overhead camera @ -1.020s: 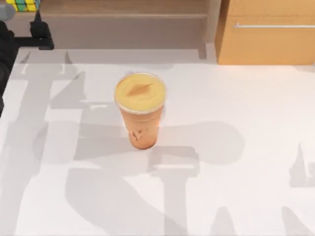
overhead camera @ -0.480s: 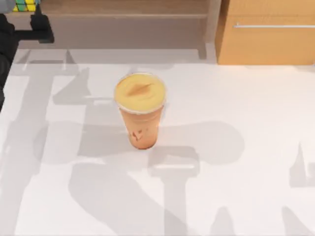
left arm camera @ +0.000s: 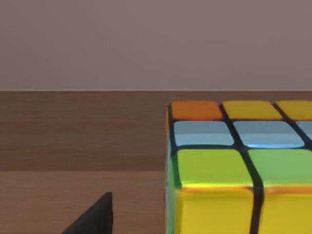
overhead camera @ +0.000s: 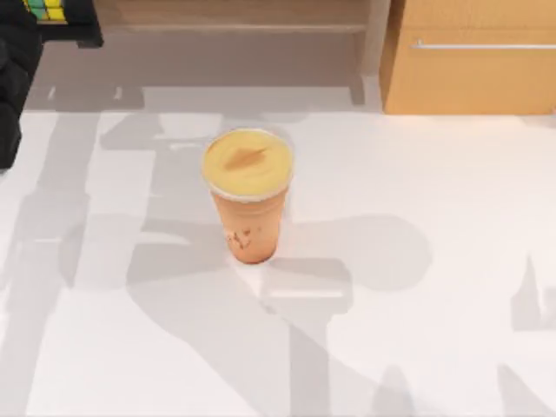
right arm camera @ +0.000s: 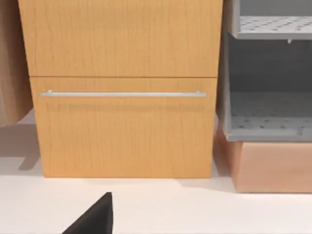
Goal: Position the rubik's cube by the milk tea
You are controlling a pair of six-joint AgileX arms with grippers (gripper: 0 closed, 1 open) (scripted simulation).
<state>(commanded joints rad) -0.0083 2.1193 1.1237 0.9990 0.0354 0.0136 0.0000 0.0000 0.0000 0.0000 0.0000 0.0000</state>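
The rubik's cube point(overhead camera: 47, 9) is seen on the wooden shelf point(left arm camera: 73, 136) at eleven o'clock, well apart from the milk tea point(overhead camera: 248, 193) mid-table point(overhead camera: 434, 261). The left pincer point(overhead camera: 61, 26) is nearer; its spread cannot be told. The right arm is parked.

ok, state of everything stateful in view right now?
milk tea: upright on the table, lid on, nothing touching it.
rubik's cube: on the wooden shelf at the top view's far left, away from the cup, not yet moved.
left gripper: at the shelf, beside the cube.
drawer cabinet: both drawers closed.
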